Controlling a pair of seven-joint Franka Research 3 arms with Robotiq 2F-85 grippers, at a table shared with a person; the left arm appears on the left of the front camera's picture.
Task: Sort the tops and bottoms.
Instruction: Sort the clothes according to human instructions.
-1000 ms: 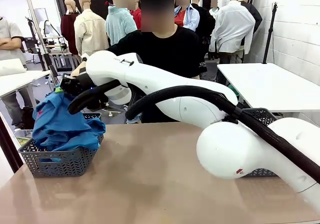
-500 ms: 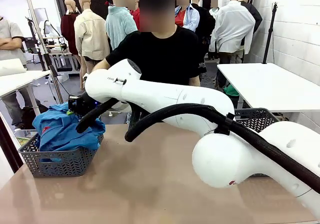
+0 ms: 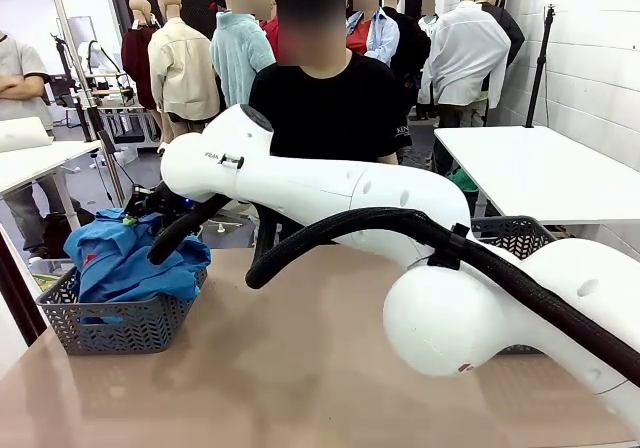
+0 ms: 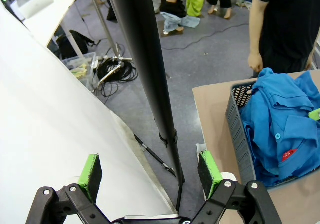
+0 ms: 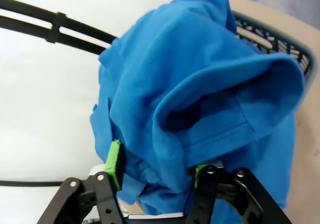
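The smooth light-brown counter [image 3: 290, 368] holds a dark grey plastic basket [image 3: 110, 326] at its left end. Another dark grey basket [image 3: 515, 236] sits at the right.

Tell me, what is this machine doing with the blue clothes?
The right arm reaches across the table to the grey plastic basket at the left side, which is heaped with soft blue fabric tops. Its right pincer is partly open, with a fold of blue fabric between the green pads. The left pincer hangs open off the table's edge, holding nothing. A person in a black T-shirt stands across the table.
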